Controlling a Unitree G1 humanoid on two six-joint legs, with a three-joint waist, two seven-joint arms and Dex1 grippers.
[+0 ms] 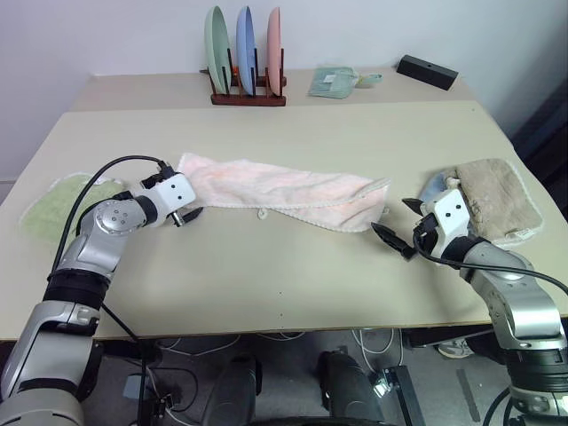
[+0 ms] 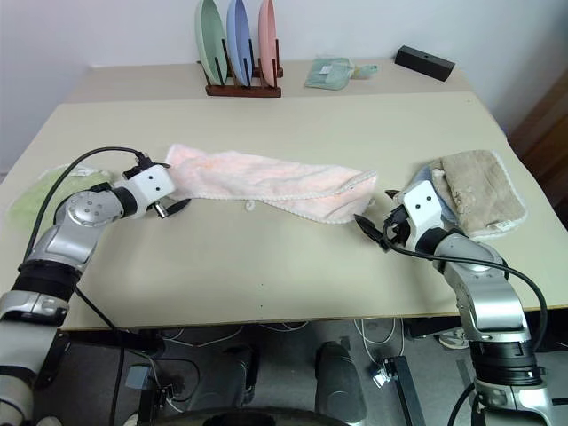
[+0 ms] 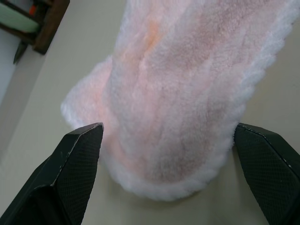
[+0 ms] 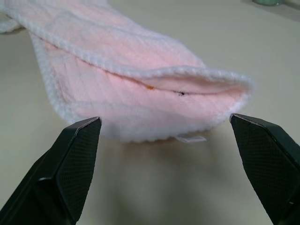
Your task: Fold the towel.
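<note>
Bare table across lower centre of frame, open for passing below the towel. Wide clear band above towel up to plate rack at top centre. Left edge blocked by green cloth; right edge by beige and blue cloths. Black box upper right

Beige counter carrying everything, wooden rack at its far edge holding green, blue and pink plates upright, pale green plastic item lying beside it, black box sitting further right, light green cloth resting at the left edge, beige cloth lying over a blue cloth at the right
</note>
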